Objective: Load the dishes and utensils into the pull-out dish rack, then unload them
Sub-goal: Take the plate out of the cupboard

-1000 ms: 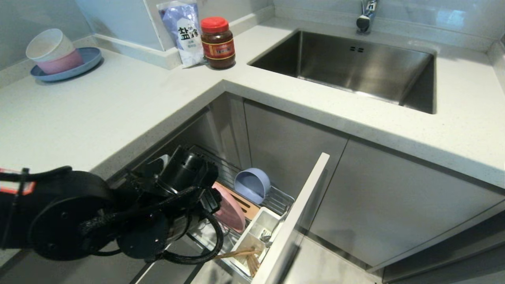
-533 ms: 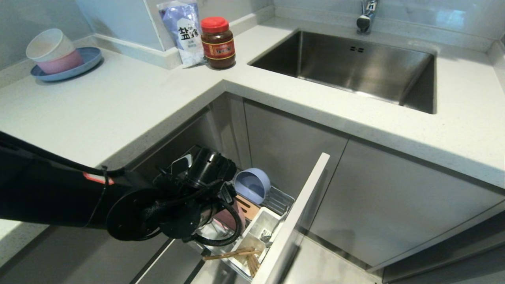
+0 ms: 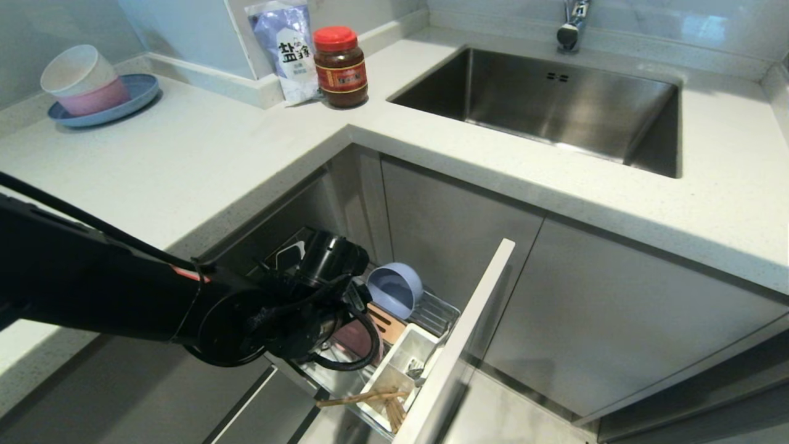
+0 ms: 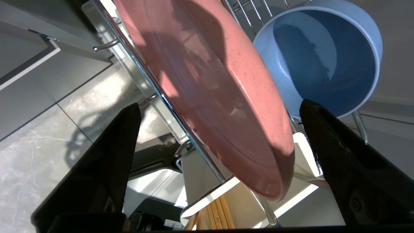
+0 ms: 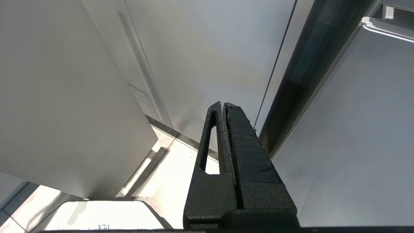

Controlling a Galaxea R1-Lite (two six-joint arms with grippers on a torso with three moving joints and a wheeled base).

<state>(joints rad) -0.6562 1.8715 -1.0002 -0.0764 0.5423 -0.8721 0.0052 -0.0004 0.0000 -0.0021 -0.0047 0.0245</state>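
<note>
The pull-out dish rack [image 3: 434, 316] is drawn out under the counter. The pink plate [image 4: 213, 81] stands tilted on edge against the rack's chrome wire [image 4: 152, 84]. In the head view my left arm [image 3: 246, 314] covers most of the plate. The blue-grey bowl [image 3: 394, 288] [image 4: 326, 61] rests on its side just behind the plate. The chopsticks [image 3: 373, 398] [image 4: 213, 213] sit in the white cutlery cup [image 3: 400, 364], and a silver spoon handle [image 4: 269, 213] shows beside them. My left gripper [image 4: 219, 104] is open, one finger on each side of the plate's rim without touching it. My right gripper [image 5: 223, 104] is shut and empty, outside the head view.
The drawer's narrow front panel [image 3: 468, 333] stands to the right of the rack. On the counter are stacked bowls on a blue plate [image 3: 92, 92], a salt bag [image 3: 285, 49] and a red-lidded jar [image 3: 340, 66]. The sink [image 3: 542, 98] lies at the back right. Cabinet fronts surround the right gripper.
My left arm has reached forward and down into the rack. Its wrist has moved right toward the bowl and now hides most of the pink plate. The dishes have not moved.
</note>
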